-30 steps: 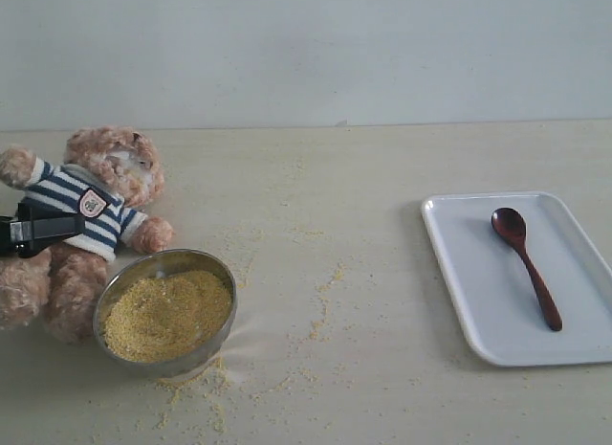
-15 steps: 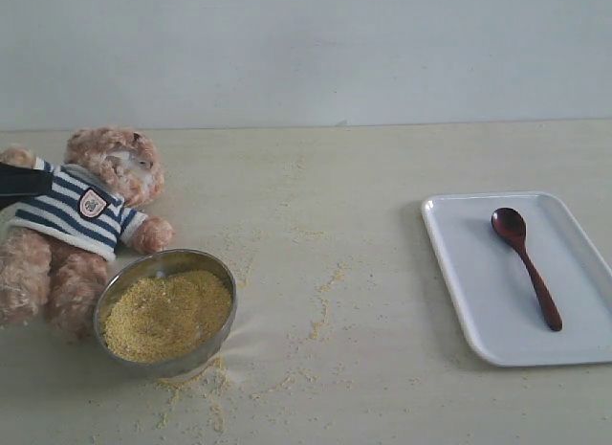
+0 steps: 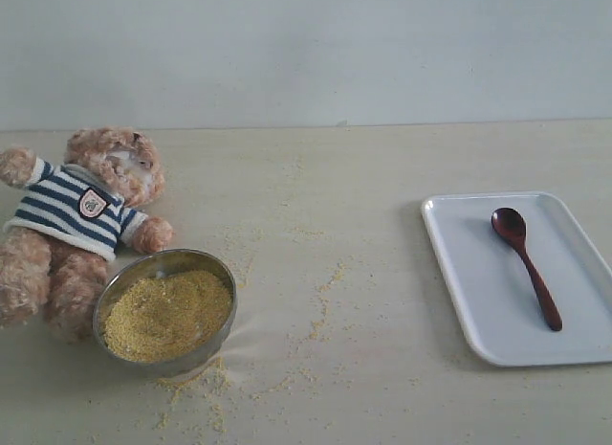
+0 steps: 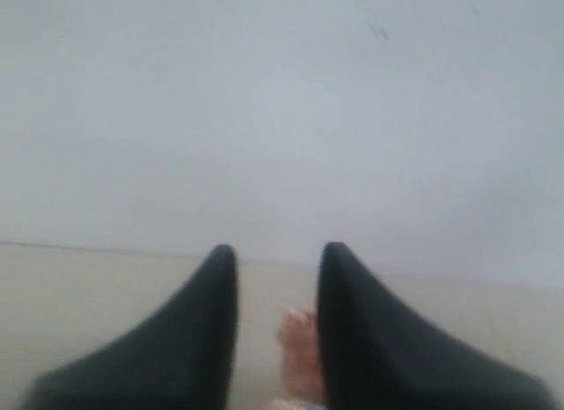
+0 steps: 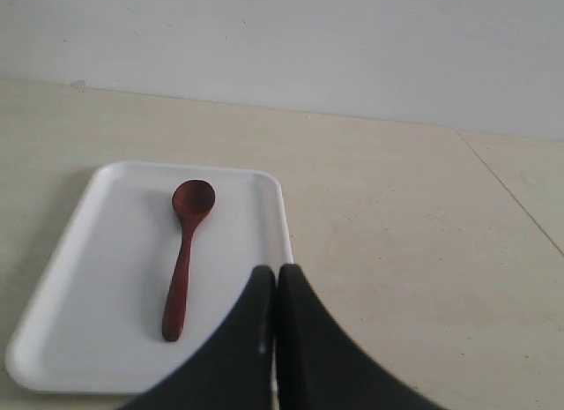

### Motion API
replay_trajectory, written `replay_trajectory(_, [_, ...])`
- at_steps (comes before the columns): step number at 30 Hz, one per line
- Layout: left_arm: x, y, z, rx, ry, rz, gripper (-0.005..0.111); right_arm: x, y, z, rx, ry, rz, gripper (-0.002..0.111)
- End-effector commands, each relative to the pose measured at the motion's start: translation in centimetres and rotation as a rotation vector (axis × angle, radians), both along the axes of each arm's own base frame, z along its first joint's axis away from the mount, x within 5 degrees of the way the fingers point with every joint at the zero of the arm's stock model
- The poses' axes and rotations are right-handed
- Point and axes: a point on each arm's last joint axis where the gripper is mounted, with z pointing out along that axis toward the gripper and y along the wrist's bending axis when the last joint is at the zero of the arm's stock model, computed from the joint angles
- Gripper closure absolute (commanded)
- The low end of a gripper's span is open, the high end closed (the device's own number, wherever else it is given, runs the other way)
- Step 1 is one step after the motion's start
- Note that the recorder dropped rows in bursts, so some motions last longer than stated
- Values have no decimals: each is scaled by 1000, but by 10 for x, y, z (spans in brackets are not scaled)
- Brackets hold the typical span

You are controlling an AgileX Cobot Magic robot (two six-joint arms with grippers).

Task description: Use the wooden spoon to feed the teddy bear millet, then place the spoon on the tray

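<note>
While left claw (image 4: pixel 278 248) is rising parted away from the teddy bear (image 4: pixel 298 357), right claw (image 5: pixel 276 271) is hovering closed near the tray (image 5: pixel 97 251).

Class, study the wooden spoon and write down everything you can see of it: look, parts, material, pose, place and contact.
The wooden spoon is small and dark reddish-brown, and looks like smooth, slightly glossy wood. It has a round bowl and a slim, straight handle. It lies flat inside the white tray, with its bowl toward the far wall and its handle running toward the tray's near right corner. Its bowl looks empty. Only the tray touches it; nothing holds it.
</note>
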Motion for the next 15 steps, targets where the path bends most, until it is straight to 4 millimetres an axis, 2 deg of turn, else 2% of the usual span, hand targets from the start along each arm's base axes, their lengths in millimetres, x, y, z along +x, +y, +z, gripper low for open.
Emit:
replay_trajectory(1, [-32,2,35,-65,-148,189,102,0,0,1,0,-16,5,109])
replay_trajectory(3, [-45,-6,45,2,-184,158,102,0,0,1,0,-16,5,109])
replay_trajectory(4, [-59,-16,53,34,-219,133,102,0,0,1,0,-16,5,109])
replay_trajectory(5, [-66,-20,55,-14,-244,150,102,0,0,1,0,-16,5,109])
replay_trajectory(6, [-83,-25,59,-100,-294,186,102,0,0,1,0,-16,5,109])
replay_trajectory(10, [-137,-36,67,-60,-443,261,102,0,0,1,0,-16,5,109])
replay_trajectory(11, [-158,-40,65,-43,-501,282,102,0,0,1,0,-16,5,109])
replay_trajectory(14, [-188,-59,51,-8,-563,150,102,0,0,1,0,-16,5,109])
replay_trajectory(15, [-200,-66,41,9,-582,91,102,0,0,1,0,-16,5,109])
